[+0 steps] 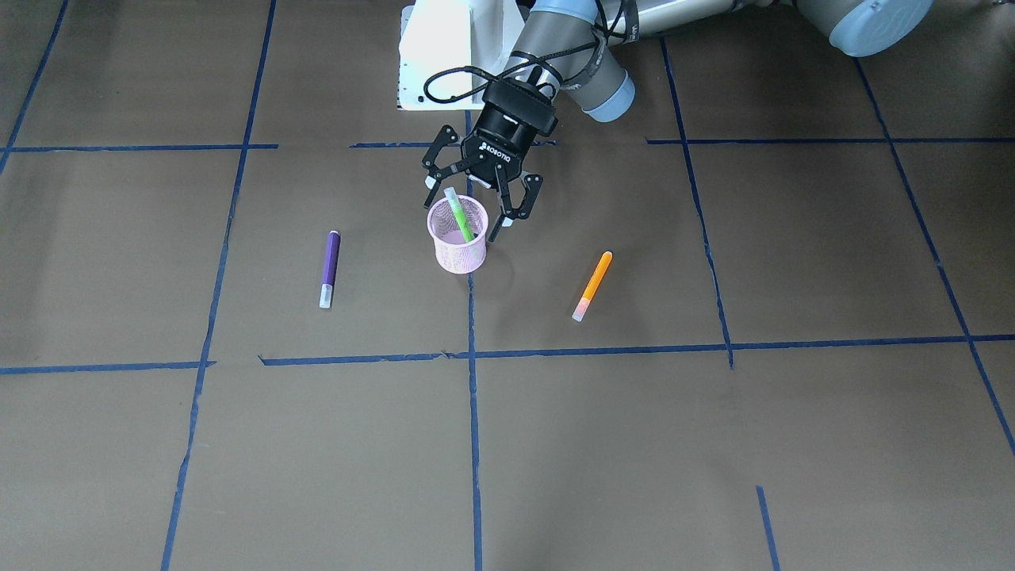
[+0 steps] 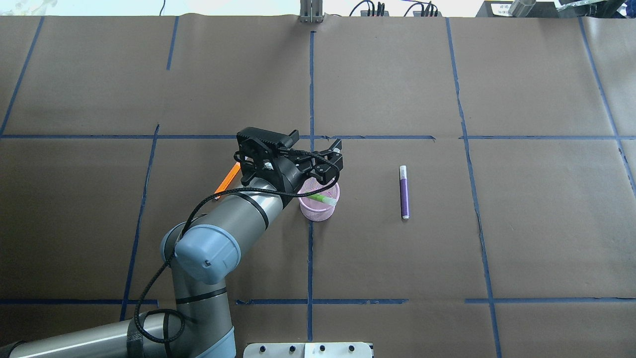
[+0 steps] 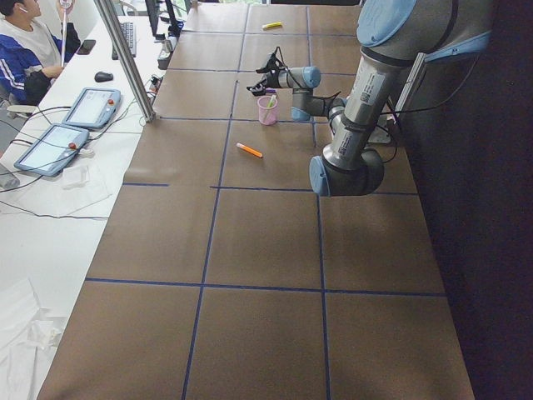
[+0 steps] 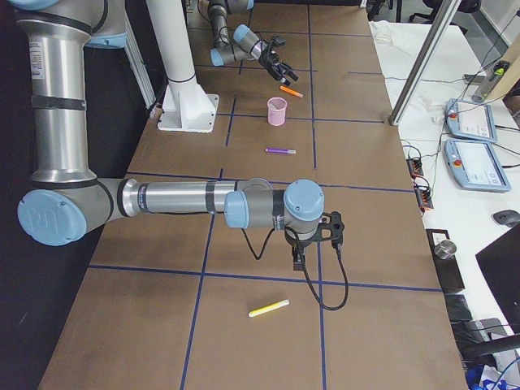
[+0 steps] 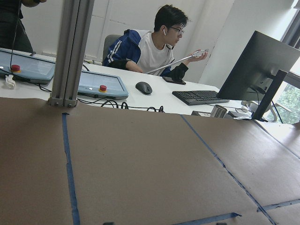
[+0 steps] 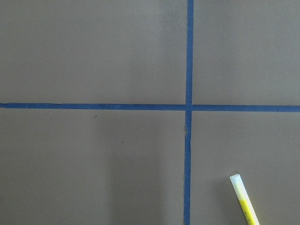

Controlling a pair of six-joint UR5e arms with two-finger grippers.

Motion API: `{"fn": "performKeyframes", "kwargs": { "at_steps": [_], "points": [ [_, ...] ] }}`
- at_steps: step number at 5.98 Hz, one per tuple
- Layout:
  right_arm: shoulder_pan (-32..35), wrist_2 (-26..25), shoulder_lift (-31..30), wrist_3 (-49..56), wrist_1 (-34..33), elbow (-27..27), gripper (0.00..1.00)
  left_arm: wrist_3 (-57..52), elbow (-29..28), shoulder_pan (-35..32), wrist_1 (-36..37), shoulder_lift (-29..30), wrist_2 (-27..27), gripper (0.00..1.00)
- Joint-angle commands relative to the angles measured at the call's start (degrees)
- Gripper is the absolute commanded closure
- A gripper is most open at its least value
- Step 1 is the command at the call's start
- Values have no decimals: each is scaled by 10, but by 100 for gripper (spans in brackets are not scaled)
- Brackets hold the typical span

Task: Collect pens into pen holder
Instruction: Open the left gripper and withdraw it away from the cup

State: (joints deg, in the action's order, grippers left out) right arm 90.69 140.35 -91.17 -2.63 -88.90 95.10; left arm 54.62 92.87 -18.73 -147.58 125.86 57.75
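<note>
1. The left gripper (image 1: pixel 469 205) hangs over the pen holder (image 1: pixel 461 252) with its jaws spread wide, holding nothing. The green pen (image 1: pixel 458 216) leans inside, cap above the rim.
2. The purple pen (image 1: pixel 330 266) and orange pen (image 1: pixel 594 284) lie flat on either side, apart from the holder.
3. Recommended: rise straight up before moving sideways, lest the jaws catch the cap.
4. The overhead view hides the cap end of the orange pen behind the left arm (image 2: pixel 233 214); the front view shows it whole.
5. Only the left-side, right-side and right wrist views show a yellow pen (image 4: pixel 269 308), near the right gripper (image 4: pixel 325 231). That gripper is open.

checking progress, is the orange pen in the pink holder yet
No, the orange pen lies flat on the table, apart from the pen holder, which holds only the green pen.
</note>
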Motion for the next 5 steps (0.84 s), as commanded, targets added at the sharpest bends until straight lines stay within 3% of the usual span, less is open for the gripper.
{"fn": "performKeyframes", "kwargs": {
  "at_steps": [1, 2, 3, 4, 5],
  "points": [
    [-14, -16, -1, 2, 27, -11, 0, 0, 66, -73, 77, -17, 103, 0],
    [-14, -23, -15, 9, 102, -51, 0, 0, 131, -120, 147, -47, 163, 0],
    [-17, -24, -25, 9, 215, -124, 0, 0, 145, -171, 186, -65, 244, 0],
    [-28, -28, -23, 9, 318, -205, 0, 0, 146, -196, 189, -89, 287, 0],
    [-44, -58, -23, 8, 355, -229, 0, 0, 154, -226, 219, -110, 354, 0]
  ]
}}
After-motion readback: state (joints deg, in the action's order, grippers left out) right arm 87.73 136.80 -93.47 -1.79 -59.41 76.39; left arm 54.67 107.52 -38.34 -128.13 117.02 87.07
